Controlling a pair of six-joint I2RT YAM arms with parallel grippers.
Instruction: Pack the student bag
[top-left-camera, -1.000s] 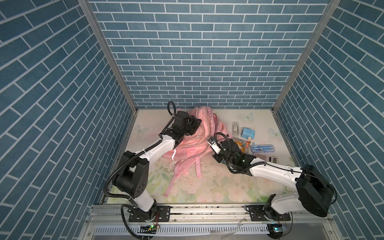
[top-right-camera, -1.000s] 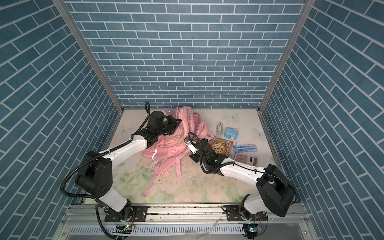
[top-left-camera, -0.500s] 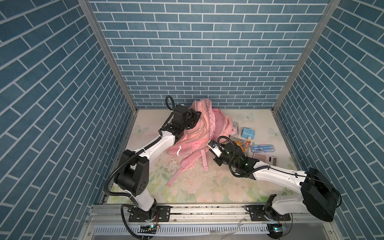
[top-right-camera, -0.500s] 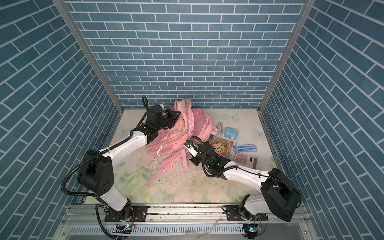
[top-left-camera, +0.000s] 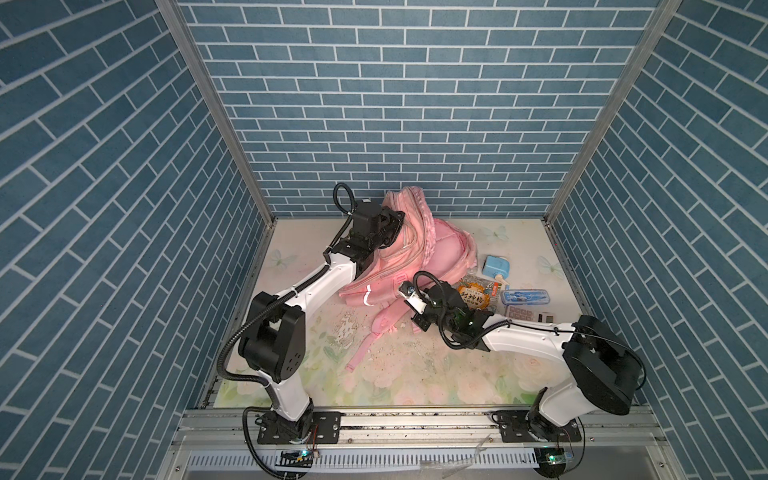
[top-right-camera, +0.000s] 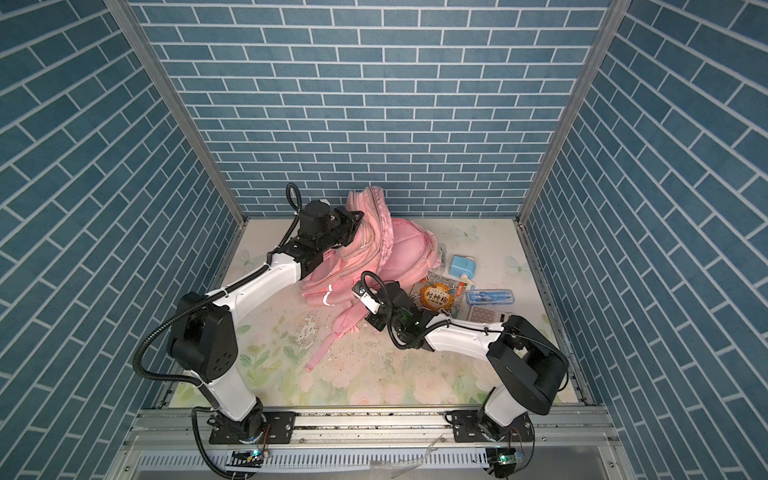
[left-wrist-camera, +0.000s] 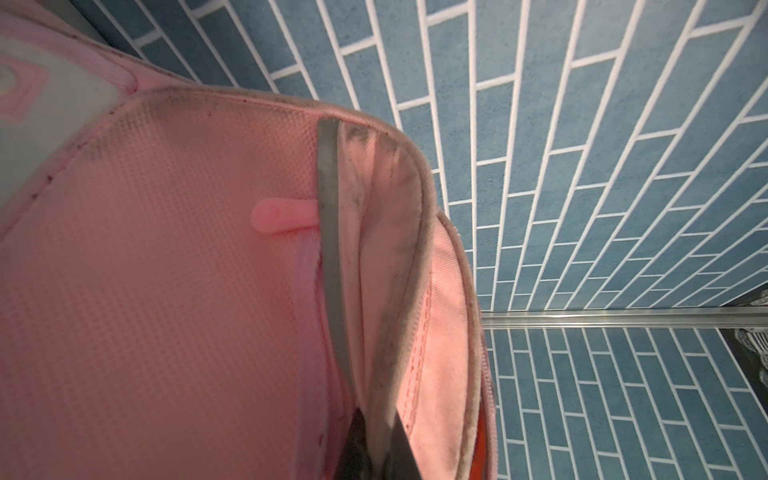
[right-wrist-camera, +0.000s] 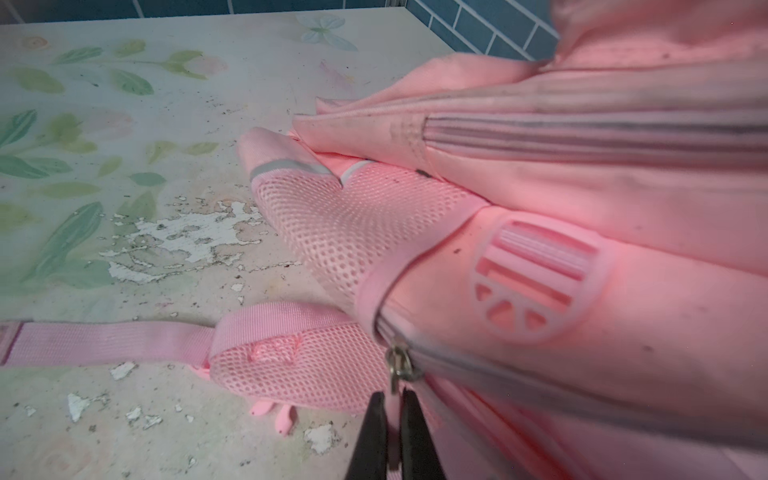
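The pink student bag (top-left-camera: 432, 249) (top-right-camera: 399, 253) stands half upright near the back wall, its straps trailing forward on the floral table. My left gripper (top-left-camera: 398, 218) (top-right-camera: 358, 216) is shut on a fold of fabric at the bag's raised top edge; in the left wrist view its dark fingers (left-wrist-camera: 357, 446) pinch that pale pink edge (left-wrist-camera: 386, 291) beside a grey strip. My right gripper (top-left-camera: 409, 311) (top-right-camera: 365, 309) is low at the bag's near side. In the right wrist view it (right-wrist-camera: 392, 419) is shut on the pull tab below the metal zipper slider (right-wrist-camera: 398, 365).
Right of the bag lie a blue box (top-left-camera: 495, 266), an orange snack packet (top-left-camera: 478, 297), a blue clear case (top-left-camera: 525, 297) and a calculator (top-left-camera: 525, 312). Blue brick walls close the back and both sides. A mesh shoulder strap (right-wrist-camera: 303, 365) lies beside my right gripper.
My left gripper has lifted the bag's top edge higher and toward the back wall, so the bag stands up more. My right gripper has drawn left with the zipper pull.
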